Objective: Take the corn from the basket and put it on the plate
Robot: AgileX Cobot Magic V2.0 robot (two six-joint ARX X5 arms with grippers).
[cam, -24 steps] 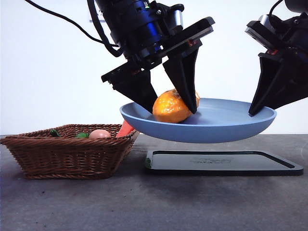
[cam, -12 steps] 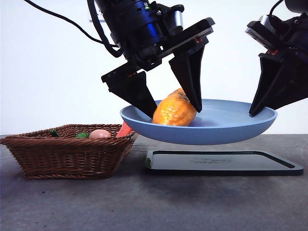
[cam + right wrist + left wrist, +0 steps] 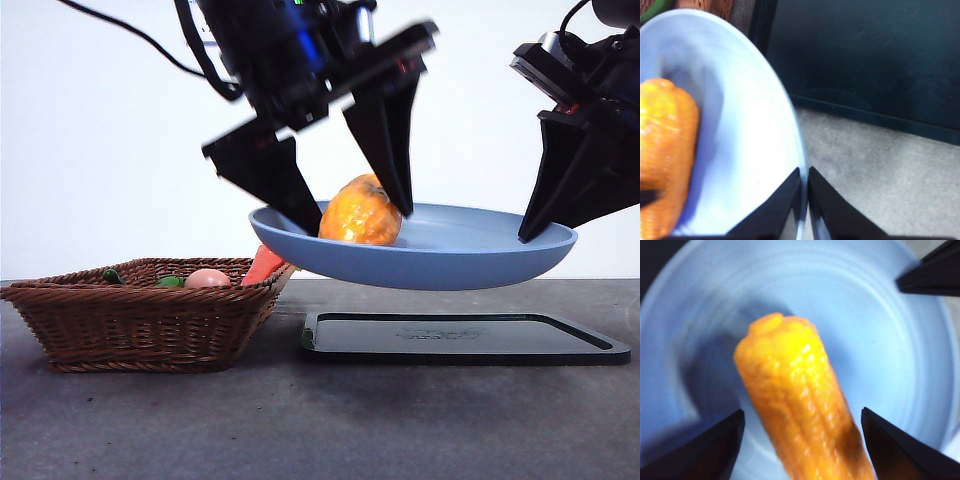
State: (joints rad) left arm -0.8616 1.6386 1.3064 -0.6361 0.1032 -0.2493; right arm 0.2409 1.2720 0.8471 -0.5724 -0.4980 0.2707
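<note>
Now corn (image 3: 360,212) near plate (image 3: 470,262) edge, left hand (image 3: 800,440) agape, right hand (image 3: 805,197) pinching rim

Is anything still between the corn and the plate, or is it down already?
Nothing visible is in the way. The corn lies inside the plate, between the open jaws of the left gripper, which do not touch it. The right gripper pinches the plate's rim, holding it above the black tray.

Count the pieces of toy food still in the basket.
4 show above the basket rim: two green pieces, a pinkish egg-like ball and an orange carrot. More may lie hidden below the rim.
</note>
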